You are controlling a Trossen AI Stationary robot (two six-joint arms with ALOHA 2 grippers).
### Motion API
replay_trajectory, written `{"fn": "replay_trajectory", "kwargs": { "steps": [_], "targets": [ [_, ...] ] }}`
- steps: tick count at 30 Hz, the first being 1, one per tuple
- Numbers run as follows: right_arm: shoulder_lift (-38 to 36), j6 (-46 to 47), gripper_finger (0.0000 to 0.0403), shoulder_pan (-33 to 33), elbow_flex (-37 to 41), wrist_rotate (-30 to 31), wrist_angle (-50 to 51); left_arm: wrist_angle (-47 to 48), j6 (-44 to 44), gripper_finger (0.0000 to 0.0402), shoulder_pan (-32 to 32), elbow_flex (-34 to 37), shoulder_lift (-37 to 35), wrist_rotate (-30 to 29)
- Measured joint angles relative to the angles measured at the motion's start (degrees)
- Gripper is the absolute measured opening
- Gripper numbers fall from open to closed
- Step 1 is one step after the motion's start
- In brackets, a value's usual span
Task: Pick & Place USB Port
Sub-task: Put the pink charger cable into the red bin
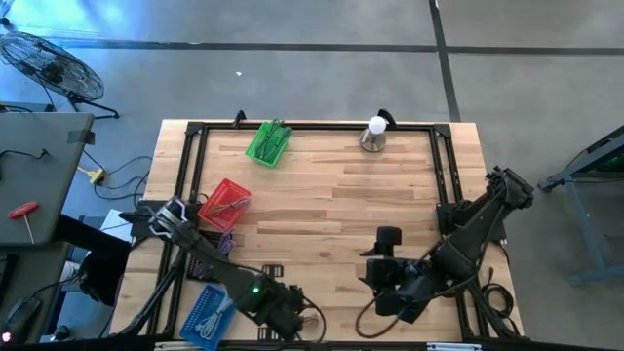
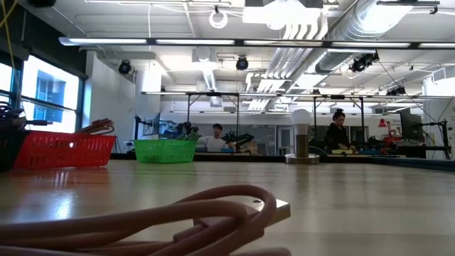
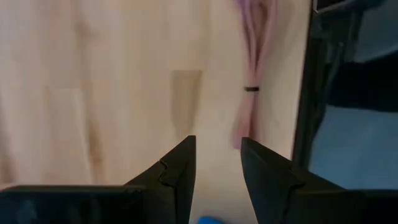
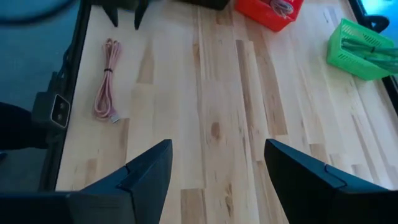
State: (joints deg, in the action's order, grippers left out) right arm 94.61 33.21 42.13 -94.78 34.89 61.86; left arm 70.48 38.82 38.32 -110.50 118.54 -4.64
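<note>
The USB cable (image 4: 107,81), pink and coiled into a long bundle with a dark tie, lies flat on the wood close to the table's near rail. It fills the foreground of the low view (image 2: 206,213), and in the left wrist view (image 3: 252,93) it lies ahead of the fingers. My left gripper (image 3: 217,165) hangs above the table near the near edge (image 1: 291,320), pointing down and open, with only bare wood between its tips. My right gripper (image 4: 217,168) stands partly open over the near right of the table (image 1: 378,258), holding nothing.
A red basket (image 1: 224,203) sits at the table's left and a green one (image 1: 266,143) at the far left. A blue basket (image 1: 208,314) is at the near left. A lamp with a white bulb (image 1: 374,135) stands at the far edge. A black frame (image 1: 444,175) rims the table.
</note>
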Motion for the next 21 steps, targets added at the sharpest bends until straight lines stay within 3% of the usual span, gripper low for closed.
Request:
{"fn": "replay_trajectory", "kwargs": {
  "steps": [4,10,14,21],
  "targets": [
    [0.0,-0.1,0.0247,1.5,0.0,1.7,0.1,-0.6,-1.4,0.0122,-0.3,0.0,1.8,4.8],
    [0.0,-0.2,0.0247,2.7,0.0,3.3,0.3,-2.3,-2.0,0.0122,0.0,0.0,3.2,6.0],
    [0.0,-0.2,0.0247,2.7,0.0,3.6,0.4,-4.1,-1.5,0.0122,-1.2,0.0,3.3,9.8],
    [0.0,-0.2,0.0247,2.7,0.0,3.6,0.4,-4.5,-1.3,0.0122,-2.0,0.1,3.3,9.6]
  ]
}}
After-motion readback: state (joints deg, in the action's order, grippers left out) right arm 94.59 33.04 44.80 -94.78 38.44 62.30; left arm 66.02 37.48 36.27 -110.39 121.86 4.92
